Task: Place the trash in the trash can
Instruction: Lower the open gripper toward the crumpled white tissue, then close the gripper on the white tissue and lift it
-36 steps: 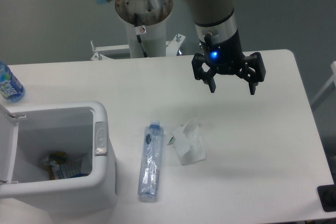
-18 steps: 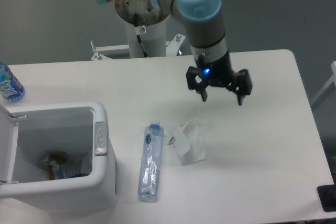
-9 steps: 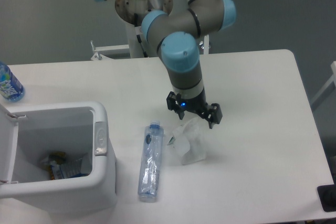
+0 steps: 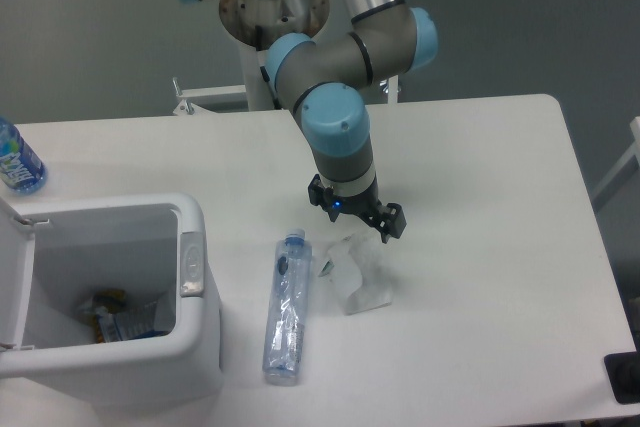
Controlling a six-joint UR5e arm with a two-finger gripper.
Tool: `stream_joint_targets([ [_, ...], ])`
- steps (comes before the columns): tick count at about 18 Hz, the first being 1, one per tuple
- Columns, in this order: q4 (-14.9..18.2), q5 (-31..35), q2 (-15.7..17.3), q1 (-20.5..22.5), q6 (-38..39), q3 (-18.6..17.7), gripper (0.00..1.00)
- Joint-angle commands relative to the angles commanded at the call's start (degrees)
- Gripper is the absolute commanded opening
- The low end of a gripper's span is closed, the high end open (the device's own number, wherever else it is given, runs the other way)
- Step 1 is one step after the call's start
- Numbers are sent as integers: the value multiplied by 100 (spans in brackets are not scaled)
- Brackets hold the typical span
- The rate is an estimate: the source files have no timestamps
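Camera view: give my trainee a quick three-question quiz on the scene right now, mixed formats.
1. True or false: the crumpled plastic wrapper is already inside the trash can.
2. The gripper is above: A) the flattened clear bottle, B) the wrapper, C) the blue-labelled water bottle.
3. Fill in: the bin's lid is ____.

Key: 1 false; 2 B; 3 open.

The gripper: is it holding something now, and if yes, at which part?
Nothing is held. The gripper is open, its fingers spread just above the upper edge of the crumpled wrapper, which lies on the table.
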State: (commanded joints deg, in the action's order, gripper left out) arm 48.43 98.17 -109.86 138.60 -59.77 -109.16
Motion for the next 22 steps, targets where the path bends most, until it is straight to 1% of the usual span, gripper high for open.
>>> stream_joint_targets([
  [2,0,0,-132,0,26,-9,100],
  [7,-44,0,-220,0,0,-114,99],
  [8,-44,0,-212,0,9,-106,88],
  [9,-44,-9,-203,0,17,-114,69],
  [11,-53,-9,-185,0,44,-80,24],
  [12,-44,-9,-177,0,53,-53,9],
  [15,-62,-26,-176,0,298,52,5],
  [17,-70,-53,-246,-9,623,262,0],
  [19,-70,-53,-326,-9,712,377,0],
  [21,-79,-96,-256,26,642,413,0],
  [22,-70,-218,-195,79,633,500,0],
])
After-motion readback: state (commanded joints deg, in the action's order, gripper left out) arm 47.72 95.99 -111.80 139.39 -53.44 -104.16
